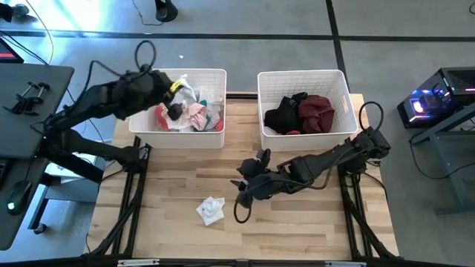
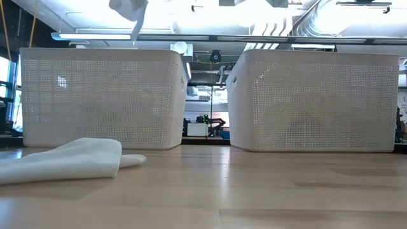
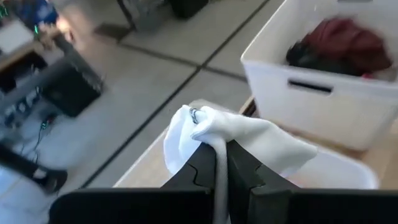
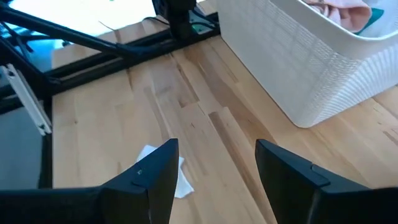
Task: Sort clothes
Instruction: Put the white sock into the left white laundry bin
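Note:
My left gripper (image 1: 175, 86) (image 3: 217, 148) hangs over the left white basket (image 1: 138, 123) and is shut on a white garment (image 1: 187, 84) (image 3: 249, 138). That basket holds pink, white, teal and red clothes (image 1: 194, 116). Black and maroon clothes (image 1: 300, 111) fill the right basket (image 1: 266, 80). Another white garment (image 1: 211, 211) (image 2: 70, 159) lies crumpled on the wooden table. Just to its right and above the table, my right gripper (image 1: 245, 197) (image 4: 214, 167) stands open with nothing between its fingers. My left gripper pinches a bunched part of the white garment (image 3: 217, 155) between its two fingers. Several folds bulge out beyond the fingertips. The garment is lifted clear, above the left basket, and a piece of it (image 2: 130, 9) dangles at the top of the low view.
The two baskets stand side by side at the table's far edge with a narrow gap (image 1: 241, 111) between them. Bare wood (image 1: 312, 222) lies in front of them. Desks with equipment (image 1: 438, 100) flank the table.

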Robot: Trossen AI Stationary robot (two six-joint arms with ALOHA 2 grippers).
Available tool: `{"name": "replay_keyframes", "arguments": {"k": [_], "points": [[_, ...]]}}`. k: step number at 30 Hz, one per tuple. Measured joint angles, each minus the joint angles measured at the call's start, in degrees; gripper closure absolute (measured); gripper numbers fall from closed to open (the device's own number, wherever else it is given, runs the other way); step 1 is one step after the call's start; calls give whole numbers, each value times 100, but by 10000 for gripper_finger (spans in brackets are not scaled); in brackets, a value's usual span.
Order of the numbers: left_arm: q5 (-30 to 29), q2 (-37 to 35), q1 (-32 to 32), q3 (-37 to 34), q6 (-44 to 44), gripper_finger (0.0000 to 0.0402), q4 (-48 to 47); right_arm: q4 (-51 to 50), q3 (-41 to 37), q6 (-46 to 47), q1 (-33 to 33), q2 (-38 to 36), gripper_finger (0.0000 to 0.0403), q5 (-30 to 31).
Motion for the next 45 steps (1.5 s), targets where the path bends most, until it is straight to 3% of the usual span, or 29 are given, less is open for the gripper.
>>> {"name": "replay_keyframes", "arguments": {"k": [3, 8, 15, 21, 26, 30, 40, 45], "points": [[226, 143, 494, -185, 8, 395, -6, 136, 0, -5, 17, 0, 204, 0], [64, 375, 1081, -457, -129, 374, -16, 291, 0, 20, 34, 0, 204, -44], [333, 649, 1812, -474, -144, 304, -121, 334, 0, 113, 150, 0, 204, -55], [1115, 901, 2491, -474, -295, 241, -326, 318, 0, 137, 227, 0, 204, -59], [2108, 970, 2533, -477, -282, 230, -677, 227, 0, 139, 334, 0, 204, -60], [2954, 859, 1868, -477, -555, 247, -968, -171, 0, 225, 499, -41, 204, -24], [2744, 902, -1718, -486, -1295, 304, -1317, -1413, 0, 594, 710, -247, 204, 1097], [3148, 910, -3219, -1257, -1523, 306, -206, -1525, 0, 696, 655, -247, 204, 1150]]}}
